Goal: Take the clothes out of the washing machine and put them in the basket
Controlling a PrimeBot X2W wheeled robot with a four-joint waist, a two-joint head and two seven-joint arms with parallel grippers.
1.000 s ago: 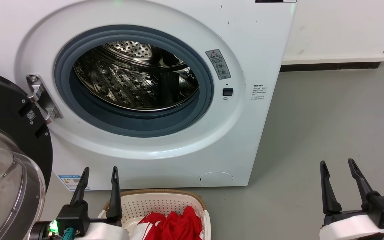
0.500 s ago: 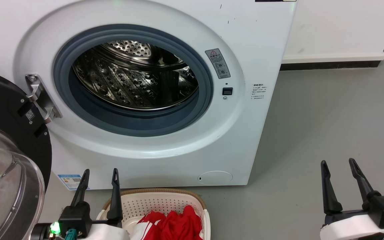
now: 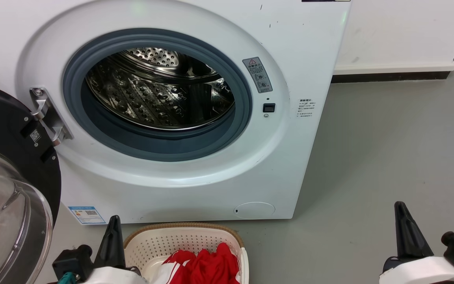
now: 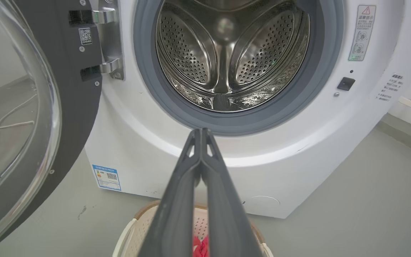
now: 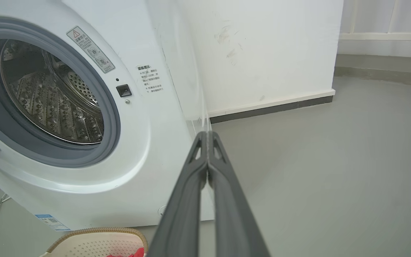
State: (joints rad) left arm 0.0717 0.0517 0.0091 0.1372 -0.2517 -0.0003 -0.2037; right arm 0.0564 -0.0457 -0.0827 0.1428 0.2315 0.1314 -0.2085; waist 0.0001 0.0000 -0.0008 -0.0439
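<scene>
Since earlier: left gripper and right gripper closed, holding nothing | clothes lie in basket

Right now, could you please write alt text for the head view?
The washing machine stands open, its steel drum looking empty; red clothes lie in the basket before it. The shut left gripper and right gripper point up below.

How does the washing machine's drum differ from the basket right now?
The drum is shiny steel; the basket is cream plastic with a brown rim. The drum looks empty, while the basket holds the red clothes. The drum opens to the front; the basket opens upward. Both are perforated.
</scene>
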